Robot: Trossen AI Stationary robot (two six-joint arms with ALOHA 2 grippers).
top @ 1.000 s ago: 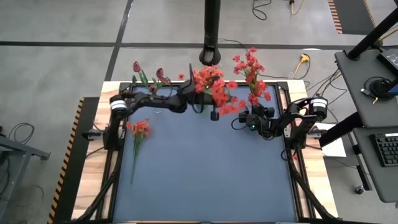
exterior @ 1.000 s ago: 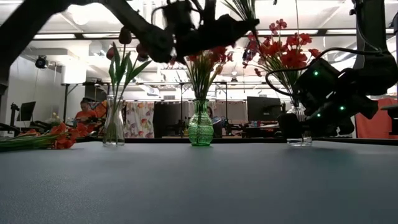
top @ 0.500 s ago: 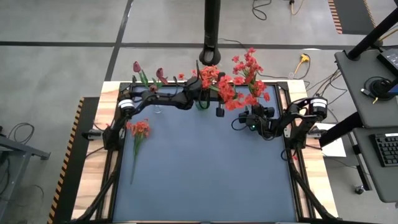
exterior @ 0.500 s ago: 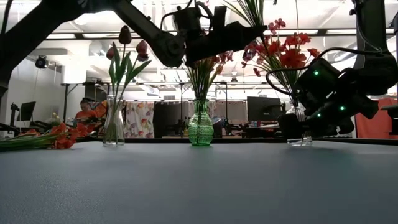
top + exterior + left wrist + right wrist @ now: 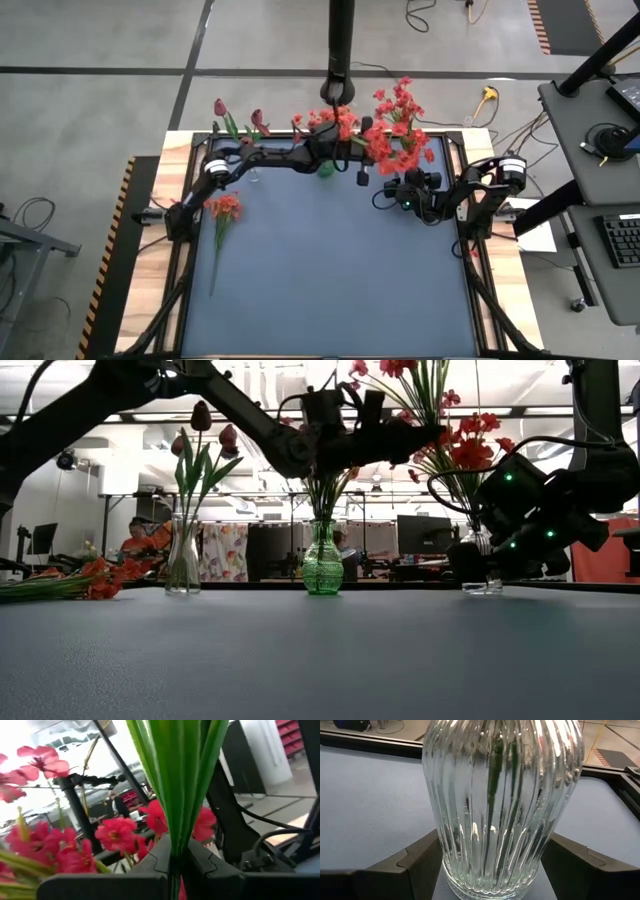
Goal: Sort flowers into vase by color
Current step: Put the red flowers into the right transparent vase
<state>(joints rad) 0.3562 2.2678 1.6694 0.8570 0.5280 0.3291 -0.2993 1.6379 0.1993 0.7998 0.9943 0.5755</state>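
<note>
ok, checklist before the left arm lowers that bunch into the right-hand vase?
1. Left pincer shut on the green stems: ok.
2. Right pincer around the clear ribbed vase, steadying it: ok.
3. Held red flowers over the clear ribbed vase: cannot tell; they are near the flowers already in it.
4. Stem ends aimed into the vase mouth: cannot tell, hidden.
5. Green vase upright, clear of the arm: ok.
6. Loose flowers left on the mat: not ok, sorting unfinished.

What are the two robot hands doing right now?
Left gripper: shut on the green stems of the red flowers.
Right gripper: fingers wide around the ribbed clear glass vase, steadying it.
</note>
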